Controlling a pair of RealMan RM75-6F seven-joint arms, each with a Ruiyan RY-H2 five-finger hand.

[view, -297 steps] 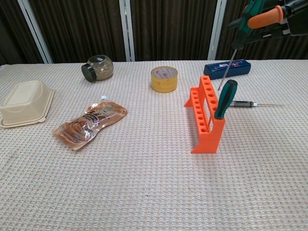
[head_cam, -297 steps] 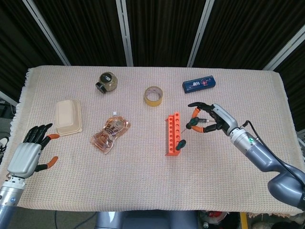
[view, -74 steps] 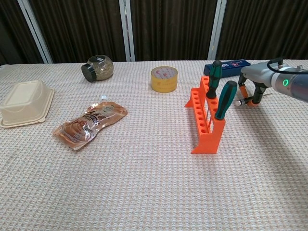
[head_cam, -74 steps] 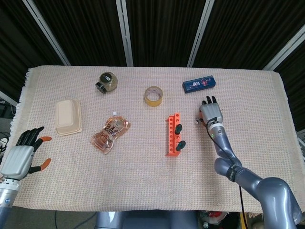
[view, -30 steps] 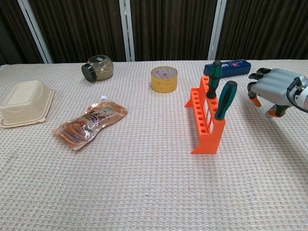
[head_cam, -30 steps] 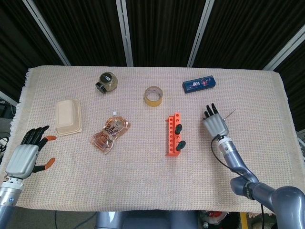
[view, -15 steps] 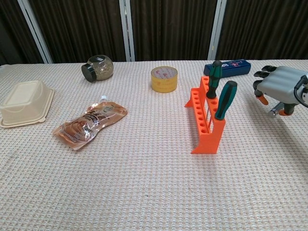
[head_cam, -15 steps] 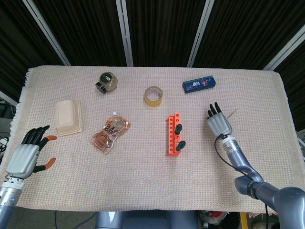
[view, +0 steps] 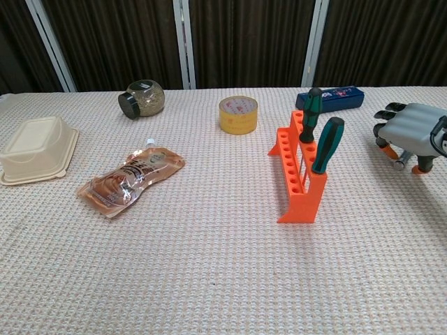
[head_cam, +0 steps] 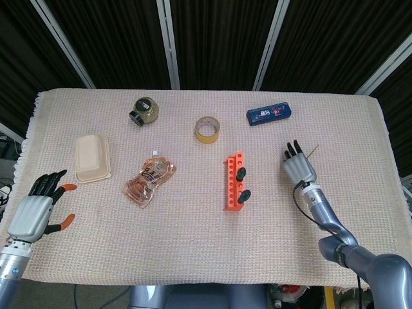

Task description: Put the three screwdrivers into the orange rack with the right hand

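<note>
The right hand (head_cam: pixel 298 168) is over the cloth-covered table (head_cam: pixel 193 244), back plate up and fingers curled downward around the third screwdriver (view: pixel 399 163). In the chest view the silver handle end shows under the palm; in the head view the thin shaft tip projects past the fingertips on the far side. The orange rack (view: pixel 297 171) stands well apart from this hand, on its inner side. Two green-and-black-handled screwdrivers (view: pixel 325 144) stand upright in the rack, one near the front end and one at mid-length. The blue box (head_cam: pixel 270 114) lies beyond the hand, toward the far edge. The left hand (head_cam: pixel 35 211) is at the opposite table edge, fingers spread, holding nothing.
</note>
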